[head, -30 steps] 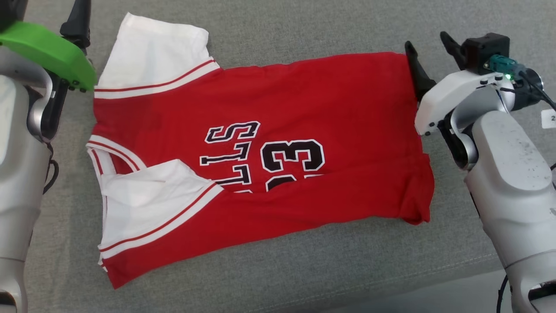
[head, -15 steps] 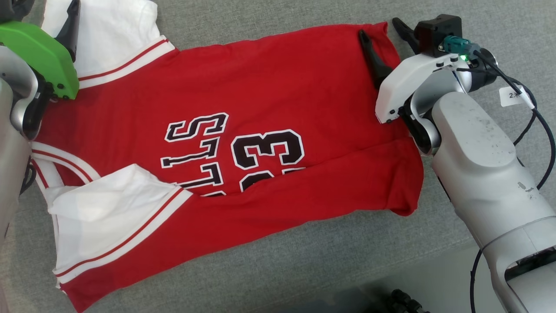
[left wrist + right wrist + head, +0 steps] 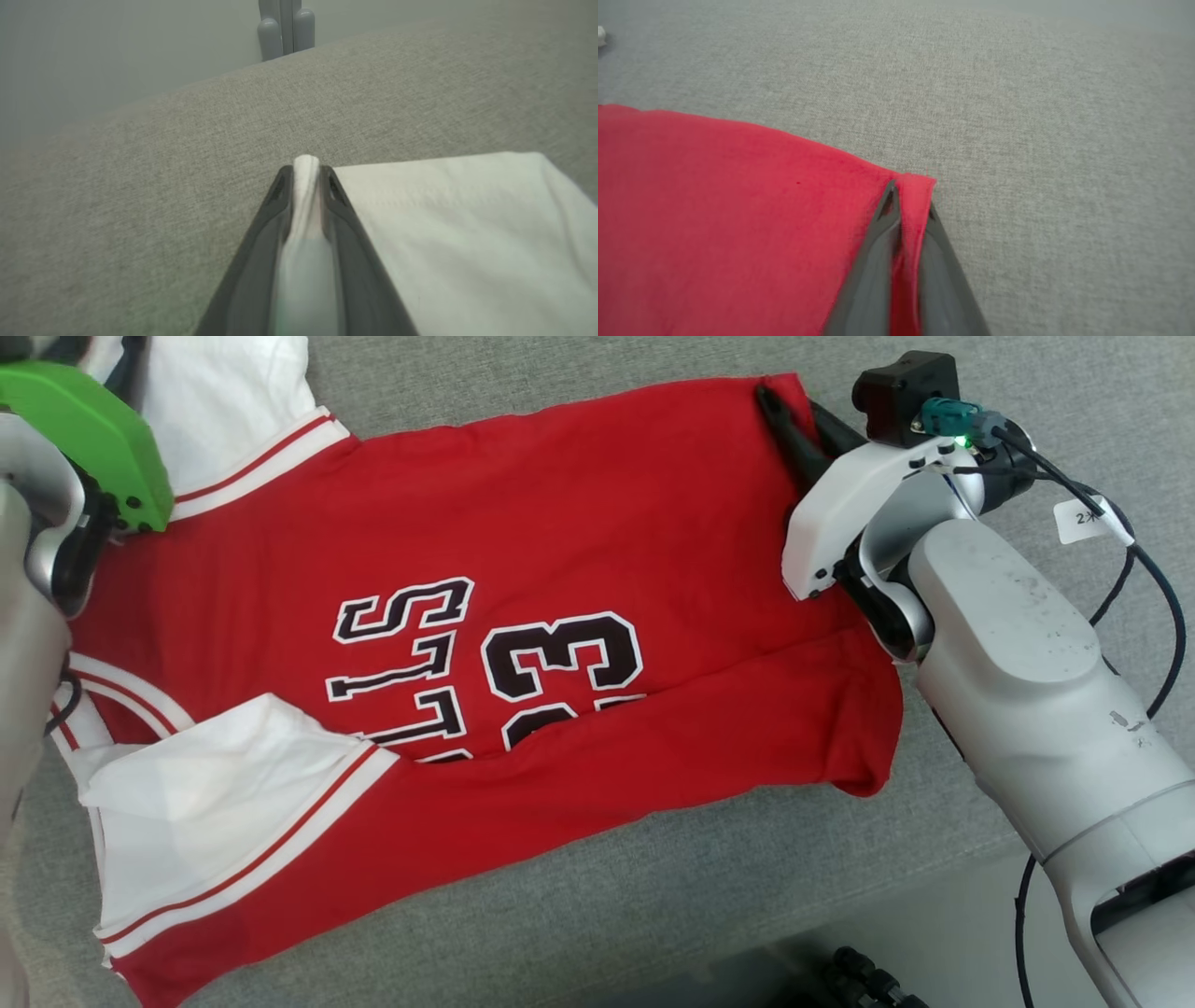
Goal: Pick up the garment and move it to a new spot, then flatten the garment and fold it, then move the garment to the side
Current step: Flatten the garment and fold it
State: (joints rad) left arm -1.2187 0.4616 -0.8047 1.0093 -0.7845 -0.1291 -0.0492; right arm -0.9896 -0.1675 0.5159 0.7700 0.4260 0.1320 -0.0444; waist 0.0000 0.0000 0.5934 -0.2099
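The garment (image 3: 560, 560) is a red jersey with white sleeves and black "23" lettering, lying partly folded on the grey cushion. In the head view my right gripper (image 3: 794, 415) sits at the jersey's far right corner. The right wrist view shows that gripper (image 3: 908, 198) shut on the red hem corner (image 3: 917, 186), cloth pinched between its fingers. My left gripper (image 3: 306, 175) is shut on the edge of the white sleeve (image 3: 467, 224), a white fold standing between its fingers. In the head view the left gripper (image 3: 126, 364) is at the far left sleeve, half hidden by its green cover.
Grey sofa fabric (image 3: 597, 915) surrounds the jersey. The cushion's front edge (image 3: 934, 877) runs at the lower right, with floor and a dark object (image 3: 868, 980) below it. A grey post (image 3: 285, 28) stands beyond the cushion in the left wrist view.
Both grippers have gone from open to shut, the left on the white sleeve edge, the right on the red hem corner. The head camera has shifted, so the jersey sits further left and up.
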